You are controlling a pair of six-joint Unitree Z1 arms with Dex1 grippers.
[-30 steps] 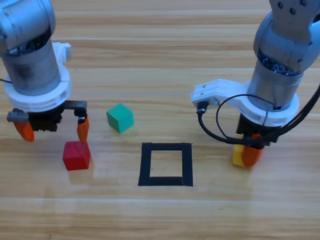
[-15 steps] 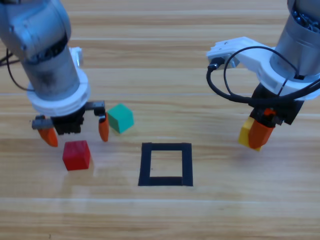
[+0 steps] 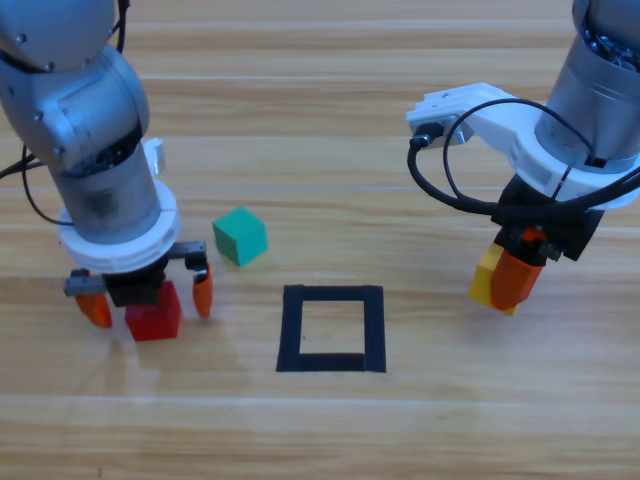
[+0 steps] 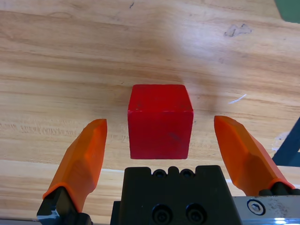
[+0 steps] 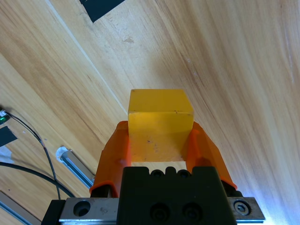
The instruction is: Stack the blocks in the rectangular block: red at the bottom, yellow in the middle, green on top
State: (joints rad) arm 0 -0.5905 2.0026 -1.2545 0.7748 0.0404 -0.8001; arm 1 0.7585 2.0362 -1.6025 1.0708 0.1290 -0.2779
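The red cube rests on the table left of the black tape square. My left gripper is open and straddles it, one orange jaw on each side with gaps to the cube. The teal-green cube lies just up and right of that gripper. At the right, my right gripper is shut on the yellow cube and holds it above the table, to the right of the square.
A black cable loops off the right wrist. A corner of the black tape shows at the top of the right wrist view. Bare wood lies in front of the square.
The left gripper has come down and toward the front until its open jaws flank the red cube. The right gripper lifted the yellow cube off the table and now holds it aloft.
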